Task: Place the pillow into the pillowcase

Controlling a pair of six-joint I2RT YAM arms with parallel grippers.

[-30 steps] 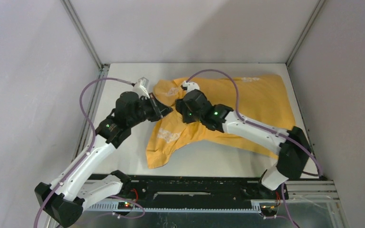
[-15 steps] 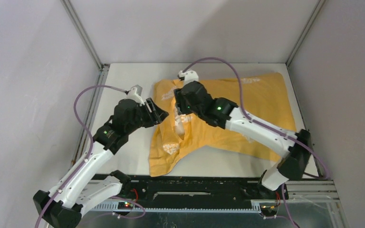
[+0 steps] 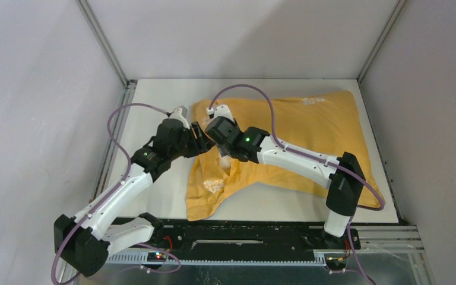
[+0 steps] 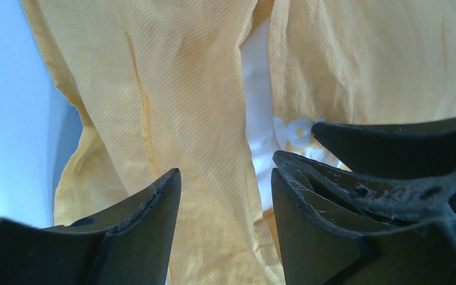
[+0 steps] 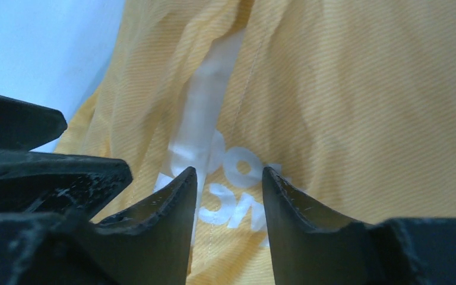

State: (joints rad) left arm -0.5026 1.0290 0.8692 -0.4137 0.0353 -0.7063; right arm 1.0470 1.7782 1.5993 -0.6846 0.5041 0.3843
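The orange-yellow pillowcase lies across the table, plump on its right part and limp and creased at its left end. A narrow slit there shows the white pillow, also seen as a white strip between folds in the left wrist view and the right wrist view. White lettering is printed beside it. My left gripper hangs open well above the creased cloth, with nothing between its fingers. Close beside it, my right gripper is open too, over the lettering.
Bare white table lies left of the pillowcase, with grey walls close on three sides. A black rail runs along the near edge. The two grippers nearly touch; each one's finger shows in the other's wrist view.
My left gripper has opened and let go of the pillowcase's left edge, which dropped and now shows the white slit. The right gripper has turned and is right beside the left one.
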